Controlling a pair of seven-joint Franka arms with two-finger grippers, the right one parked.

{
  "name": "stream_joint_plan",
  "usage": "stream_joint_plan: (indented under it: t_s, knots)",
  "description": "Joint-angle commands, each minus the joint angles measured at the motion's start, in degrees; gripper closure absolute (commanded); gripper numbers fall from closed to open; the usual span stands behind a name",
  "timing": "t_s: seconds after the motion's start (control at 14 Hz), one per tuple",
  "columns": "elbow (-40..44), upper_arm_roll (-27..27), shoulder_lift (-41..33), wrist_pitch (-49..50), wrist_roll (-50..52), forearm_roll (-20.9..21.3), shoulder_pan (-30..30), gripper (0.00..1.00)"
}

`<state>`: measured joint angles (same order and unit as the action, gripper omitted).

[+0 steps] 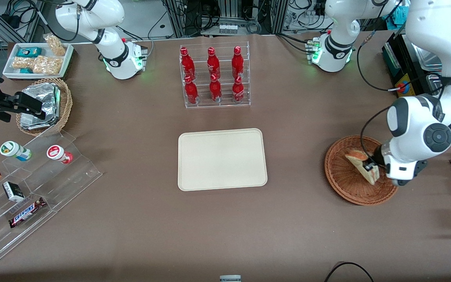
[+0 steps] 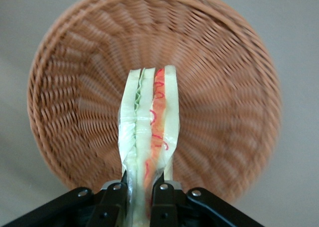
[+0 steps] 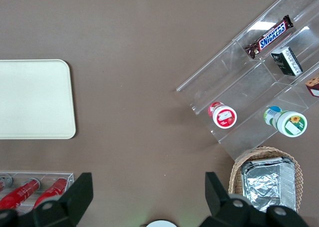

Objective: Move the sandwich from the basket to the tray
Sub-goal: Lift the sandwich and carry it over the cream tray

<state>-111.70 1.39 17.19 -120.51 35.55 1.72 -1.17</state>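
The sandwich (image 1: pixel 358 156), a white bread wedge with red-orange and pale green layers, is over the inside of the reddish-brown wicker basket (image 1: pixel 347 188) toward the working arm's end of the table. My left gripper (image 1: pixel 371 167) is shut on it, one finger pressing each bread face. The wrist view shows the sandwich (image 2: pixel 149 117) standing on edge between the fingers (image 2: pixel 163 202) of the gripper (image 2: pixel 143 197), with the basket (image 2: pixel 65 87) beneath it holding nothing else. The cream tray (image 1: pixel 221 158) lies flat mid-table with nothing on it and also shows as the tray (image 3: pixel 35 97).
A clear rack of red bottles (image 1: pixel 214 76) stands farther from the front camera than the tray. Toward the parked arm's end are a tan basket of foil packets (image 1: pixel 45 105), a white tray of snack bags (image 1: pixel 37 58) and a clear stepped shelf (image 1: pixel 33 184) with snacks.
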Motion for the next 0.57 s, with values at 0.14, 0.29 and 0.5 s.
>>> stream_joint_plan:
  t_s: [0.14, 0.29, 0.5]
  knots:
    - [5.0, 0.01, -0.5, 5.55, -11.48, -0.66, -12.34, 0.99]
    - [7.02, 0.28, 1.6, 5.2, -7.53, -0.92, -18.49, 1.0]
    - [14.99, 0.28, 8.88, 4.5, 2.12, -1.8, -27.54, 1.0]
